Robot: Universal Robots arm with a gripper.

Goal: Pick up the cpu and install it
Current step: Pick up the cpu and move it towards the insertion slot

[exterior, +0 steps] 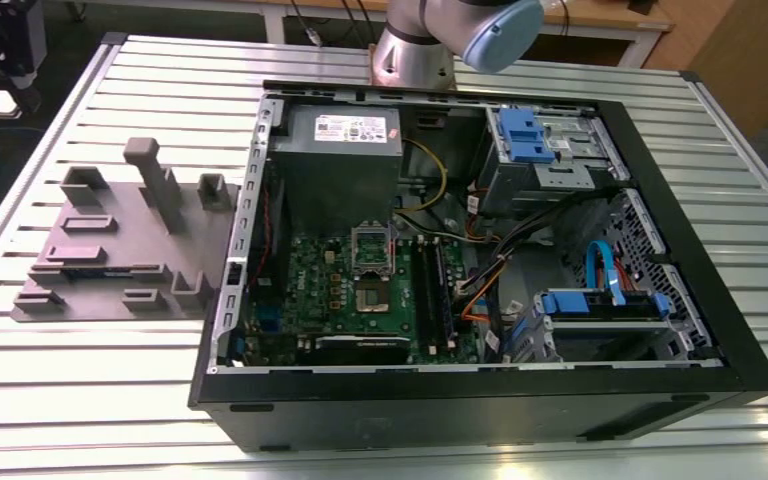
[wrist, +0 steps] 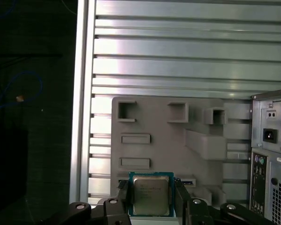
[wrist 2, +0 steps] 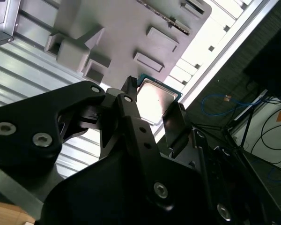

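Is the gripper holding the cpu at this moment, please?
Yes, in the first wrist view the cpu sits clamped between the two fingers of the gripper, with the grey fixture plate behind it.

the arm [exterior: 422, 48] appears in the exterior view as a silvery joint section at the far edge of the scene, with a pale blue end cap [exterior: 502, 30] on the exterior view's right of it. in the second wrist view the gripper [wrist 2: 154, 104] is black, built of bolted linkage plates [wrist 2: 42, 126] that run forward into two slim fingers [wrist 2: 131, 111]. the fingers stand one on each side of the cpu [wrist 2: 155, 93] and press on its opposite edges, so the chip is clamped between them. in the first wrist view the two fingertips [wrist: 123, 191] flank the chip, its pale metal top facing the camera, with round pivot bolts [wrist: 110, 202] close behind them.
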